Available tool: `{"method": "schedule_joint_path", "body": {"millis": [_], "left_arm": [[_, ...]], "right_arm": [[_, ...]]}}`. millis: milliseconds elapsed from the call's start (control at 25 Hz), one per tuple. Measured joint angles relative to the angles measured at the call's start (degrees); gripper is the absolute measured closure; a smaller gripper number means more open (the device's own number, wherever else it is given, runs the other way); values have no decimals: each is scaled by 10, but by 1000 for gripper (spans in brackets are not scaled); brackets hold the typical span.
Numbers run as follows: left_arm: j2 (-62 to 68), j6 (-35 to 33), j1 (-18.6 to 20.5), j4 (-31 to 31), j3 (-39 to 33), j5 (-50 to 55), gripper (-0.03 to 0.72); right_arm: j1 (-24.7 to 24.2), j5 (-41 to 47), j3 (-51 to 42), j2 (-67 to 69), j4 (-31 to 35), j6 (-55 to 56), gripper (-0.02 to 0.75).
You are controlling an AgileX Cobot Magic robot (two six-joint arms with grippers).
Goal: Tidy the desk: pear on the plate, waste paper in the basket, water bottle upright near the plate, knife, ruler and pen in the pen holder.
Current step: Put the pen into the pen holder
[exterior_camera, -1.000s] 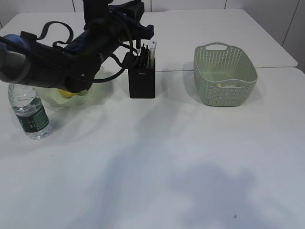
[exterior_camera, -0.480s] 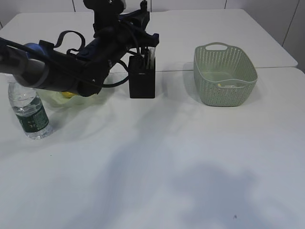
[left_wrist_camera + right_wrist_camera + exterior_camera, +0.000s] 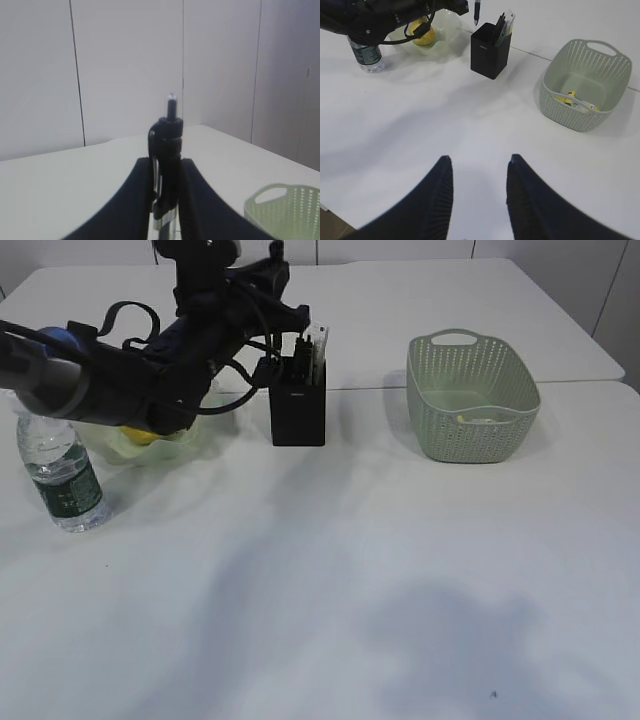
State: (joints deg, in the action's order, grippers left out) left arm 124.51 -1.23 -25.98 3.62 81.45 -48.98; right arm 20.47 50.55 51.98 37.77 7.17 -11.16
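From the exterior view you see the matte black square pen holder (image 3: 298,413) beside the pale green wavy dish (image 3: 150,443). In your left wrist view the left gripper (image 3: 167,200) pinches a dark pen (image 3: 170,145). Your right wrist view shows the right gripper (image 3: 479,195) parted, holding nothing, above the white desk (image 3: 435,120).

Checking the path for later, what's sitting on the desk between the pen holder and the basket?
Nothing: between the pen holder and the basket there is only bare white desk, as both the exterior view and the right wrist view show.
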Motion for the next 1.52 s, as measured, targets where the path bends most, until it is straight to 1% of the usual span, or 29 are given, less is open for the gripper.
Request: {"method": "schedule_joint_path", "body": {"millis": [400,840,1080,1360,1520], "left_arm": [[34,0,3,-4,40,8,608],[56,0,3,-4,44,14,608],[69,0,2,-4,65,27,608],[75,0,1,-5,67,41,608],[84,0,1,-6,67,51,587]], "right_arm": [[0,0,0,0,0,0,439],[0,0,0,0,0,0,438],[0,0,0,0,0,0,438],[0,0,0,0,0,0,437],[0,0,0,0,0,0,438]]}}
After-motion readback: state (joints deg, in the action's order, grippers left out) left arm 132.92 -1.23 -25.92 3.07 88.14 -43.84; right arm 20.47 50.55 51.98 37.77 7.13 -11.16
